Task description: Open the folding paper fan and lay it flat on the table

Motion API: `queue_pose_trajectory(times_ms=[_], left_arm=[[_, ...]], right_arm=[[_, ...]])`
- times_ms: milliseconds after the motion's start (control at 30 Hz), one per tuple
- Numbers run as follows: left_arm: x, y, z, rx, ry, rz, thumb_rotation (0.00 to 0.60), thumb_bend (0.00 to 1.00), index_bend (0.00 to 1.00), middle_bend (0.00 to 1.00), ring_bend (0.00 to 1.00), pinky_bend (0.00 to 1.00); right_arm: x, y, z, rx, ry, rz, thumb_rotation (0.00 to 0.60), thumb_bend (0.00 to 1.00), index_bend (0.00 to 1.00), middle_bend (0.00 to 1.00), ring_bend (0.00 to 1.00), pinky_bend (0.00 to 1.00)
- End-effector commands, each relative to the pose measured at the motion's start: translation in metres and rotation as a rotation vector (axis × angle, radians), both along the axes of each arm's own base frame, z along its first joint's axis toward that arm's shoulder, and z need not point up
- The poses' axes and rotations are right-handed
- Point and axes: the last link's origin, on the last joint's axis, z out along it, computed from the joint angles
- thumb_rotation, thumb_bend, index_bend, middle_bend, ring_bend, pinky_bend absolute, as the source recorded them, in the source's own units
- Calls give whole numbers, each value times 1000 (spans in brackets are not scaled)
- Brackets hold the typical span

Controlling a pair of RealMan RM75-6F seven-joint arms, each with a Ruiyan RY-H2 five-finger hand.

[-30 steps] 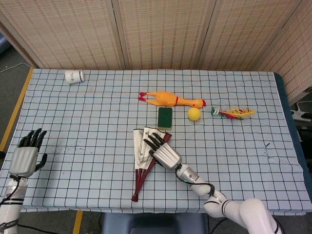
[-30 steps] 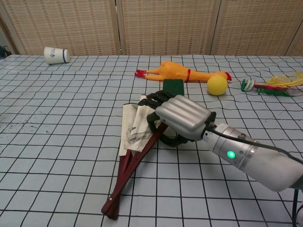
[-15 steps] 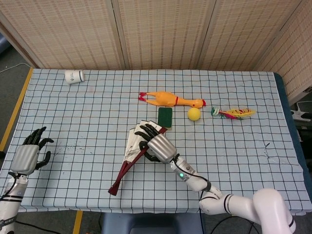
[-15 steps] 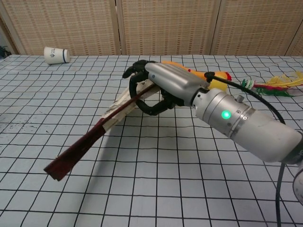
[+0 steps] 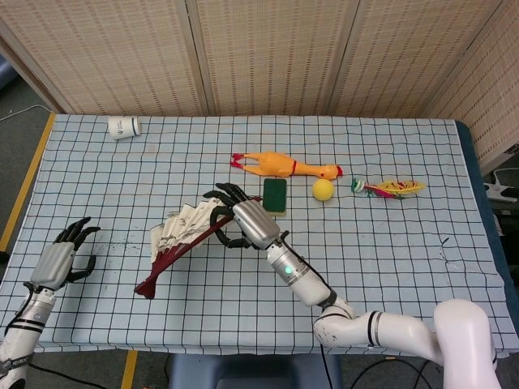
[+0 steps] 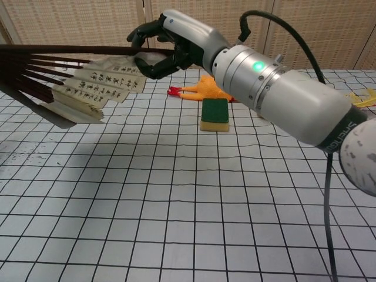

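While the folding paper fan (image 5: pixel 182 235) is being held clear of the table (image 5: pixel 389 235) with its shadow showing on the checked cloth in the chest view, it is being gripped by the right hand (image 5: pixel 243 223); the fingers (image 6: pixel 154 30) are being kept curled around the dark red outer stick near the paper end, so nothing else is being held by that hand; the fan is being shown partly spread, with its cream paper leaves (image 6: pixel 97 85) bearing dark writing fanned a little apart and the dark ribs running off to the left edge of the chest view; in the head view the pivot end is being pointed down and to the left, toward the near edge of the table, while the paper end is lying against the hand; the left hand (image 5: pixel 63 258) is being held low at the left edge of the table, well apart from the fan, with its dark fingers spread loosely and nothing being held in them; behind the right hand a green sponge (image 5: pixel 275 195) is being seen lying flat on the cloth, with a rubber chicken (image 5: pixel 285 166) just beyond it, a yellow ball (image 5: pixel 323 189) beside the sponge, and a feathered toy (image 5: pixel 389 188) further right; a white paper cup (image 5: pixel 123 126) is being seen on its side at the far left corner
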Motion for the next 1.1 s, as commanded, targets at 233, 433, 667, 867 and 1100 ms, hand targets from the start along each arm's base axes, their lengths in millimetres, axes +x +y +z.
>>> queue_pose_trajectory(times_ms=[233, 433, 667, 867, 1100], left_arm=[[29, -6, 1, -45, -384, -99, 600, 453, 0, 0, 0, 80], [44, -9, -11, -51, -490, -149, 600, 443, 0, 0, 0, 79], [58, -9, -35, -114, -515, -159, 600, 442, 0, 0, 0, 77], [69, 4, -55, -72, -560, -147, 600, 444, 0, 0, 0, 74], [75, 20, -68, 22, -540, -147, 600, 436, 0, 0, 0, 74]], right_arm=[[24, -2, 1, -7, -5, 10, 600, 611, 745, 152, 0, 0], [36, -3, -2, -10, -13, 1, 600, 611, 745, 152, 0, 0], [45, -8, -9, -12, -25, -23, 600, 610, 745, 152, 0, 0], [50, -9, -17, -5, -44, -34, 600, 611, 745, 152, 0, 0], [51, -8, -19, -3, -50, -32, 600, 611, 745, 152, 0, 0]])
